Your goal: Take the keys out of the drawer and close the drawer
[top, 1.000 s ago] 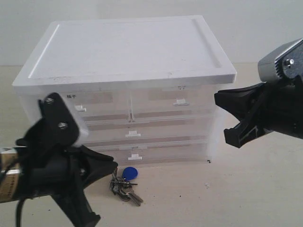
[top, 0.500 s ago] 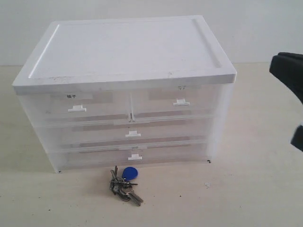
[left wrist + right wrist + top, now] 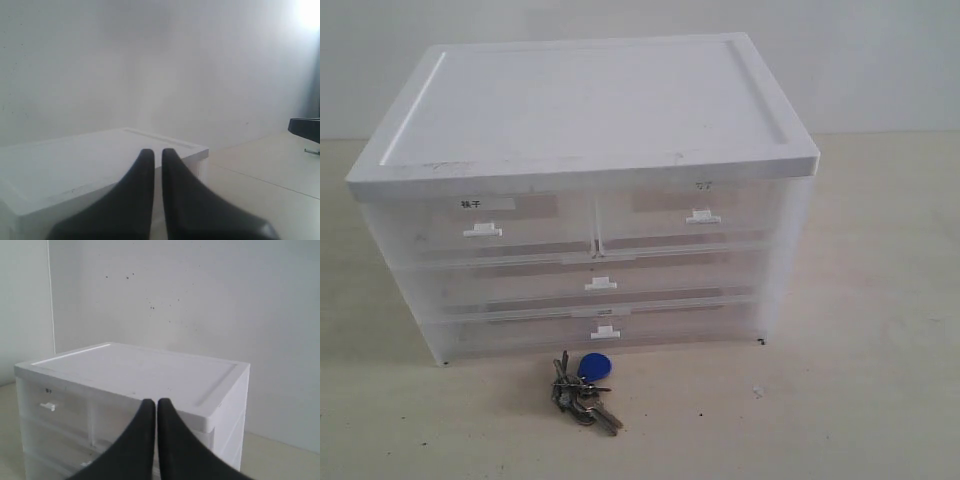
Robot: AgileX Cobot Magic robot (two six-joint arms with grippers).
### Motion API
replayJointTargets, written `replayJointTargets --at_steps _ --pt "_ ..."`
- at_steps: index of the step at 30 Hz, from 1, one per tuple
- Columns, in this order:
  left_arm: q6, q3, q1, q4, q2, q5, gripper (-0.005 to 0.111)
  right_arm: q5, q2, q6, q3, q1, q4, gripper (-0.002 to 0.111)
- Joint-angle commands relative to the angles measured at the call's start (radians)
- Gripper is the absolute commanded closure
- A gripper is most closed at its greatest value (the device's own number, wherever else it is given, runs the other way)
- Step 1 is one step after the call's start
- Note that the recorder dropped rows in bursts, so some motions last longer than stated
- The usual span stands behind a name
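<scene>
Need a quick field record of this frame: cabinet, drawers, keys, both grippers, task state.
cabinet: white plastic drawer cabinet on the table
drawers: four fronts visible, all pushed in
keys: keys on a ring with a blue fob, lying on the table just in front of the bottom drawer, outside the cabinet
left gripper: left gripper shut, empty, not in the exterior view
right gripper: right gripper shut, empty, not in the exterior view
task state: keys out, drawers closed
</scene>
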Motion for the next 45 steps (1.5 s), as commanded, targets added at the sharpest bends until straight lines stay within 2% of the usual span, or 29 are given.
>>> replayJointTargets --at_steps 1,31,36,40,42,45 --pt "-0.016 0.008 0.001 -0.011 -0.003 0.01 0.102 0.015 -0.014 0.067 0.006 -0.008 -0.007 0.108" --pt "0.013 0.037 0.006 -0.032 -0.003 0.009 0.102 0.025 -0.014 0.066 0.006 -0.008 -0.004 0.108" --pt "0.284 0.066 0.082 -0.331 -0.003 0.016 0.102 0.025 -0.014 0.066 0.006 -0.008 -0.004 0.108" --pt "0.538 0.119 0.183 -0.548 -0.003 0.016 0.102 0.025 -0.014 0.065 0.006 -0.008 -0.004 0.108" --pt "0.619 0.144 0.227 -0.617 -0.003 0.016 0.102 0.025 -0.014 0.065 0.006 -0.008 -0.004 0.108" --pt "0.73 0.178 0.326 -0.721 -0.003 0.012 0.102 0.025 -0.014 0.067 0.006 -0.008 -0.004 0.108"
